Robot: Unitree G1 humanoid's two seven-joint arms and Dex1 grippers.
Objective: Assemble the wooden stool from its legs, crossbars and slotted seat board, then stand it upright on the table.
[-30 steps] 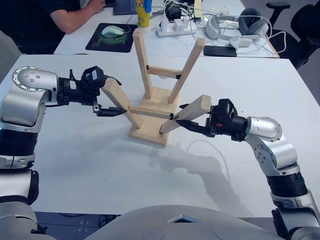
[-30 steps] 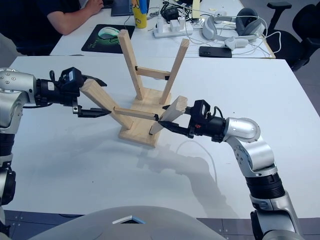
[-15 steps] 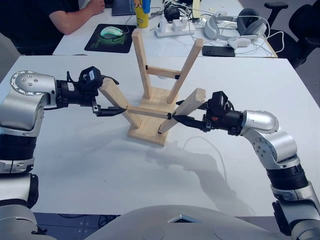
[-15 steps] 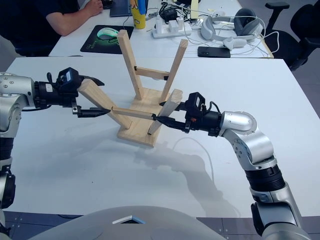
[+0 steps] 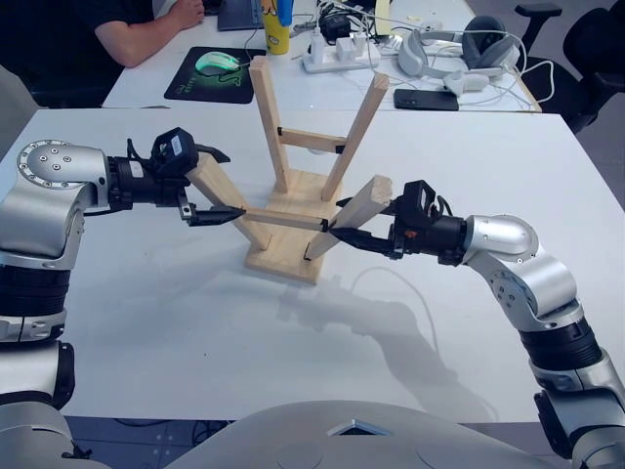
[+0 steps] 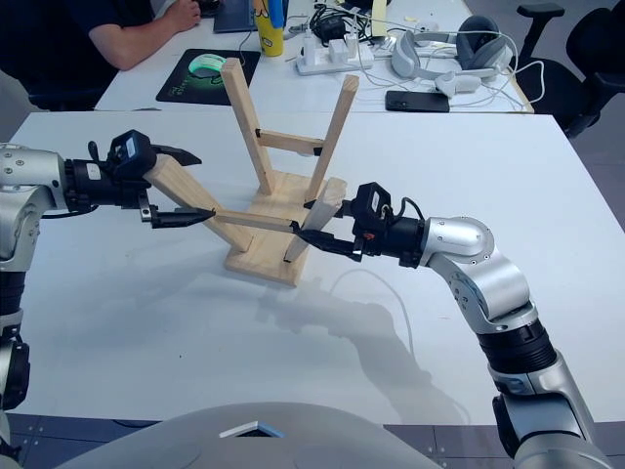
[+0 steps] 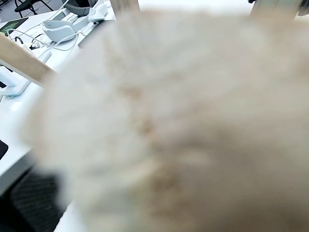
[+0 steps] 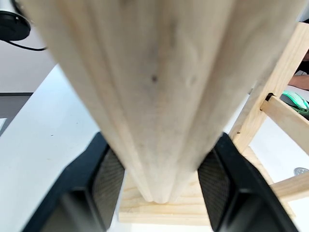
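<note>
Stereo overhead; wrist cams against stool (image 5: 283, 244)

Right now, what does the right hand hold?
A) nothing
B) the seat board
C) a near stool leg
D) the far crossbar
C: the right hand is shut on a near stool leg, with its pads pressed on either side of the wood in the right wrist view.

The right gripper (image 5: 344, 221), clamped on the near right leg (image 5: 363, 200), has advanced toward the robot's left, bringing that leg closer in over the seat board (image 5: 281, 264), and the upturned stool (far legs (image 5: 270, 122) included) has shifted slightly leftward on the table (image 5: 469, 156).
</note>
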